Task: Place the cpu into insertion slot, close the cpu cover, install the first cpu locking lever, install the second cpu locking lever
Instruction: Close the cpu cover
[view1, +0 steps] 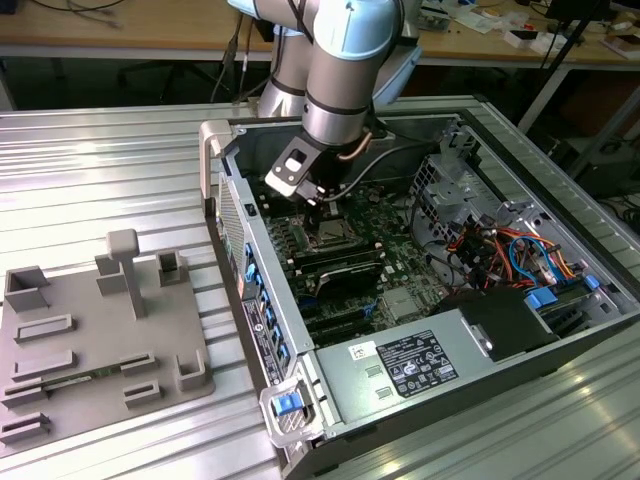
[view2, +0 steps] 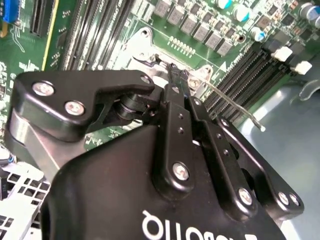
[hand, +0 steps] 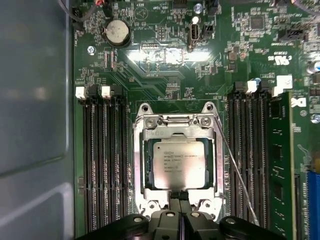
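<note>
Cpu (hand: 178, 164) sits within cpu cover (hand: 177, 131) in first wrist view; gripper (view2: 175, 80) closed in second wrist view

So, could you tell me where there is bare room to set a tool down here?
Free: ribbed table beyond the grey fixture plate, exterior view's left. Crowded: inside the computer case, around the end effector and cpu.

Even room light washes the ribbed table (view1: 100, 170); the arm (view1: 345, 70) shadows the case (view1: 232, 215). In the first wrist view, hard glare hits the motherboard (hand: 160, 56) near the cpu (hand: 178, 164).
</note>
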